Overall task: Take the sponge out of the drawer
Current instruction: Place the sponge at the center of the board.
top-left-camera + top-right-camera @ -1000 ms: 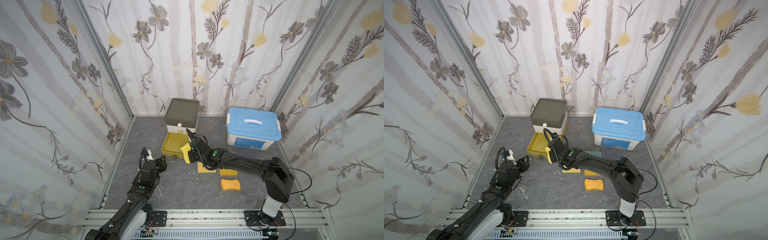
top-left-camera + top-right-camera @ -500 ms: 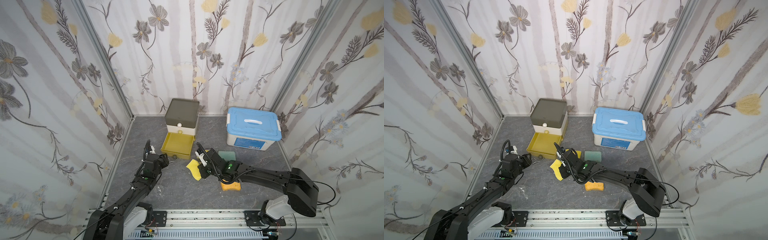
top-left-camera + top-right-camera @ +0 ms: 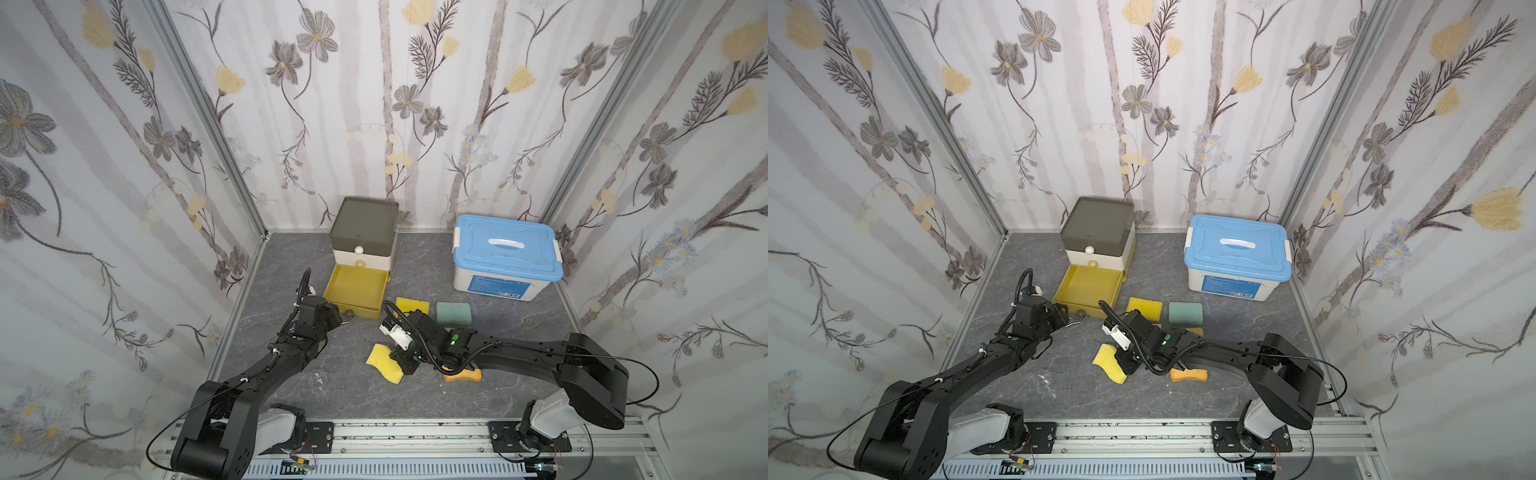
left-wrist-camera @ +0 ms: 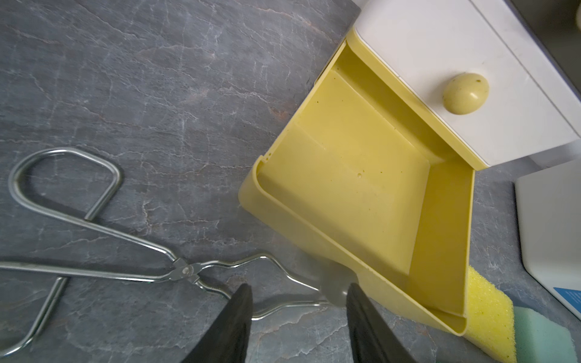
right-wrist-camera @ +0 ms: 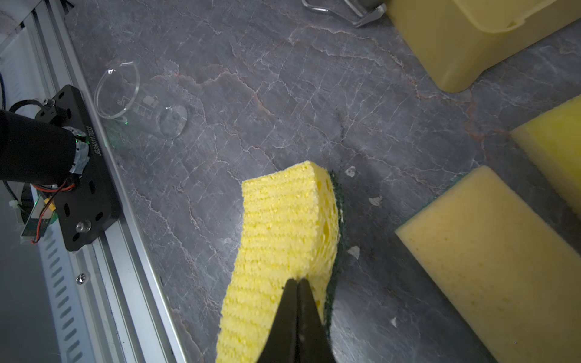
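A big grey stone-look table [image 3: 291,395] is filling the floor of the flowery booth. At the back, a white plastic box with a blue lid [image 3: 505,249] is sitting shut. Beside it, a small white drawer cabinet with a grey top [image 3: 365,220] is standing against the wall. Its bottom yellow plastic drawer [image 4: 345,188] is sticking out wide open, and nothing is lying inside it.

The right gripper [image 5: 297,281] is pinching a bright yellow sponge with a dark green scrubby side [image 5: 283,226], with its black jaws squeezed tight together on one end. In both top views this sponge [image 3: 384,360] is hanging out over the table, well in front of the drawer and not in it. I cannot tell if it is touching the table.

A pale yellow sponge block [image 3: 411,305] and a green sponge [image 3: 453,312] are lying side by side near the drawer's front corner. An orange sponge [image 3: 463,376] is peeking out from under the right arm.

The left gripper [image 4: 298,292] is hovering by the drawer front with its jaws partly apart, gripping nothing. Shiny metal scissor tongs [image 4: 94,226] are lying flat on the table under it. A small clear glass beaker [image 5: 138,100] is standing upright near the front rail.
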Robot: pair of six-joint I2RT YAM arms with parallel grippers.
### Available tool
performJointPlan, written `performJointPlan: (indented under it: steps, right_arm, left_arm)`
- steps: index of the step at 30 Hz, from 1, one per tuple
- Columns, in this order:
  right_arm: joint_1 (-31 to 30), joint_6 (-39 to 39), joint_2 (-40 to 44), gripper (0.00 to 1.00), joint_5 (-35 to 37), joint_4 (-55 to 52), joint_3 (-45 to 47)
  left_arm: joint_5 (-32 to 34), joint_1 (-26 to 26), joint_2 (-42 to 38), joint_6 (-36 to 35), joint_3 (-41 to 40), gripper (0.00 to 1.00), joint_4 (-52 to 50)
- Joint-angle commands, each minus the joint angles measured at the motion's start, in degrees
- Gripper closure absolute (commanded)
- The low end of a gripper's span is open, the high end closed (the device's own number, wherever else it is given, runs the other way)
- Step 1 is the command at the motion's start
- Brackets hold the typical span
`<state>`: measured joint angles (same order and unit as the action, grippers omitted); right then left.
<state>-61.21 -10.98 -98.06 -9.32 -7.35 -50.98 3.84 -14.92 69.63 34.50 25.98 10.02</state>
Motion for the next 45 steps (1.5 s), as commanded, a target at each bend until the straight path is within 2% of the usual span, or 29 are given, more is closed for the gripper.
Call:
performJointPlan:
  steps: [1, 14, 16, 18, 21, 28, 34, 41, 45]
  right_arm:
    - [-0.5, 3.2, -1.2, 1.00, -3.4, -1.8, 0.0]
    - [-0.2, 4.1, -4.2, 1.00, 5.0, -3.4, 1.8]
    - [0.1, 4.3, -4.0, 0.90, 6.3, -3.7, 1.7]
    - [0.3, 4.2, -3.5, 0.67, 7.5, -3.8, 1.8]
    - [0.3, 3.6, -1.6, 0.62, 8.0, -4.0, 1.9]
    - [-1.6, 1.1, 2.6, 0.40, 7.3, -6.9, 2.2]
    - [-5.5, -0.5, -0.2, 0.28, 9.5, -8.4, 1.7]
    - [-8.5, -1.7, -3.2, 0.26, 17.3, -10.5, -0.3]
    - [-9.4, -2.2, -3.6, 0.21, 19.9, -11.6, -0.9]
  left_arm:
    - [0.4, -0.1, 0.8, 0.4, 0.9, 0.49, -0.5]
    - [0.7, -0.4, 0.2, 0.4, 0.8, 0.49, -0.7]
    - [0.7, -0.4, 0.1, 0.4, 0.7, 0.49, -0.7]
    - [0.7, -0.4, -0.3, 0.4, 0.5, 0.49, -0.8]
    - [1.3, -0.5, -0.9, 0.1, 0.3, 0.49, -1.2]
    - [2.0, -0.5, -1.5, -0.3, 0.2, 0.49, -1.5]
    - [1.6, -0.5, -1.5, -0.1, -0.1, 0.49, -0.9]
    - [0.0, -0.5, -2.2, 0.0, -1.3, 0.48, 1.2]
    - [0.0, -0.5, -2.7, -0.2, -1.6, 0.48, 1.2]
